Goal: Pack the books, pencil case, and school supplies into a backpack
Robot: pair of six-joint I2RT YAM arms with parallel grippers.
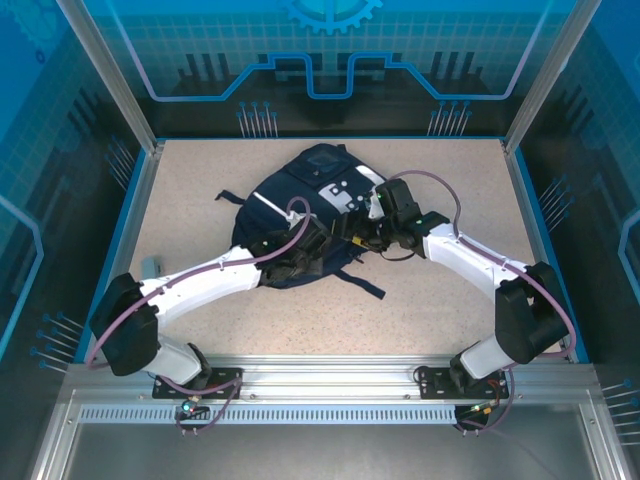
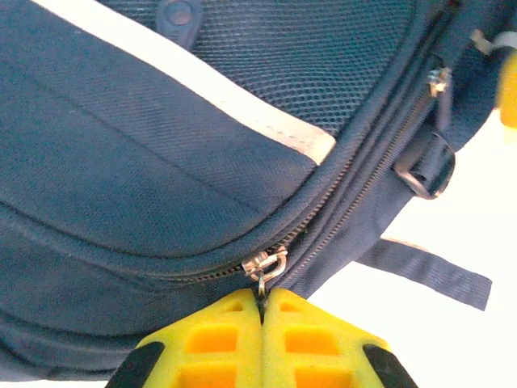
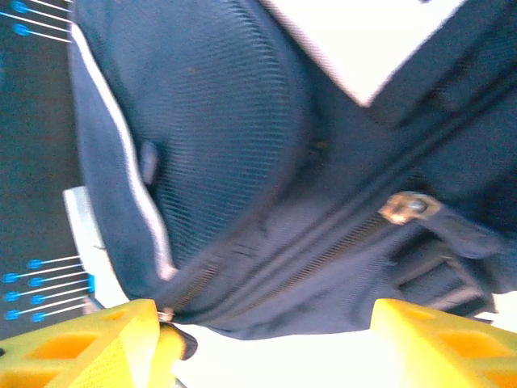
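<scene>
Backpack: large navy-blue fabric backpack (image 1: 300,200) with a white stripe, lying flat mid-way across the speckled beige table (image 1: 200,320).
Left gripper (image 2: 262,311): yellow fingers pressed together, pinching the small metal zipper pull (image 2: 264,271) at the backpack's side seam.
Right gripper (image 3: 266,331): yellow fingers spread wide with nothing clamped, close against the backpack's zipped edge.
Pencil case: slim pale grey-teal case (image 1: 150,267) near the table's left edge, beside the left arm and well apart from the backpack.

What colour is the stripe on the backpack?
The stripe is white, on the navy backpack; the left wrist view shows it best.

One backpack (image 1: 290,195), perhaps one pencil case (image 1: 150,266)
</scene>
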